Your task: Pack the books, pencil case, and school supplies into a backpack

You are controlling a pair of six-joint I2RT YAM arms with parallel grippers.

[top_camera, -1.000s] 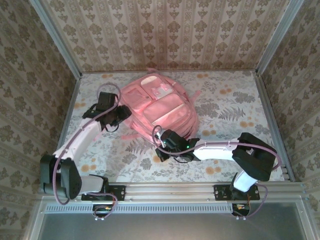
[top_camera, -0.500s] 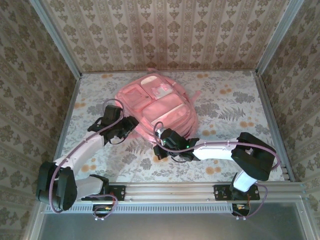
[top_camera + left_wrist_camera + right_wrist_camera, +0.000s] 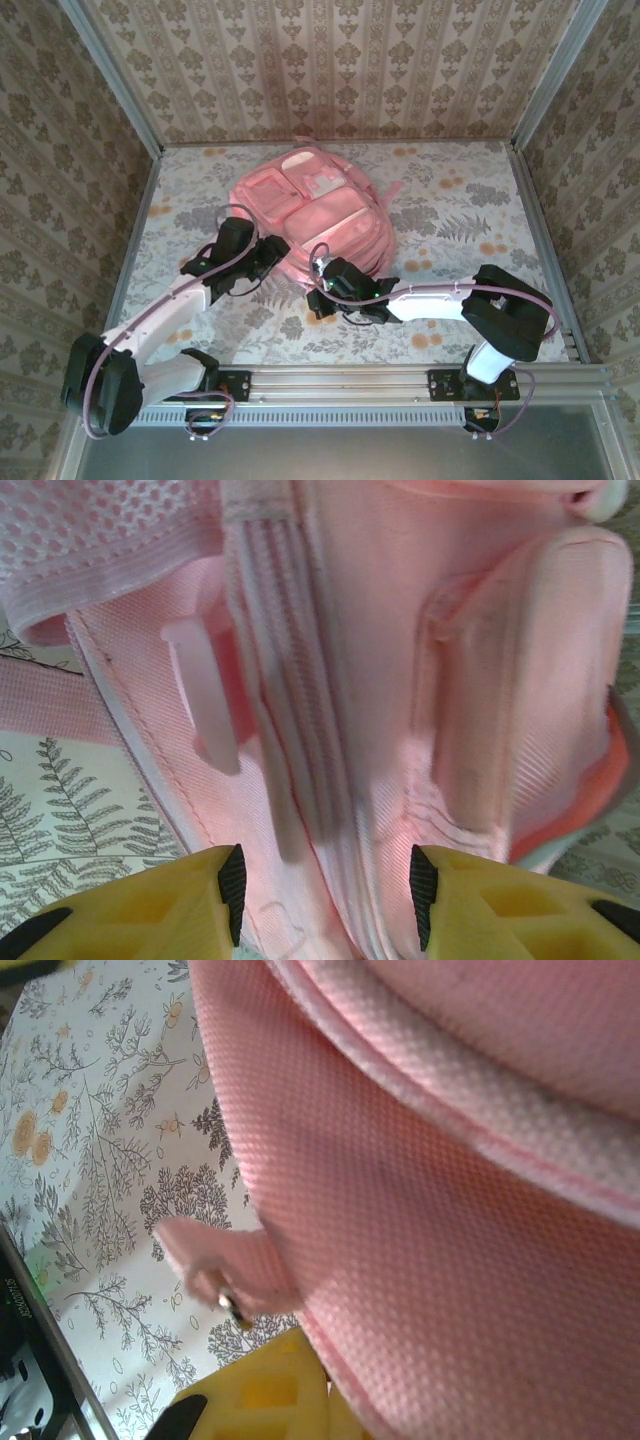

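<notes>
The light pink backpack (image 3: 325, 210) lies flat at the back middle of the table. My left gripper (image 3: 270, 250) hovers at its near-left side, open. In the left wrist view its yellow fingers (image 3: 190, 900) straddle a ribbed zipper seam (image 3: 300, 730), beside a pale zipper pull (image 3: 205, 710), without touching the fabric. My right gripper (image 3: 320, 272) is at the backpack's near edge. The right wrist view shows its jaws (image 3: 335, 1400) shut on the woven pink backpack fabric (image 3: 430, 1230), next to a small tab with a metal ring (image 3: 225, 1280). Books, pencil case and school supplies are out of view.
A flowered cloth (image 3: 470, 220) covers the table. Patterned walls close in the left, back and right sides. A metal rail (image 3: 340, 380) runs along the near edge. A pink strap (image 3: 392, 192) sticks out on the backpack's right.
My left arm has swung right and nearer, from the backpack's left side to its near-left edge. The right arm and backpack have stayed put.
</notes>
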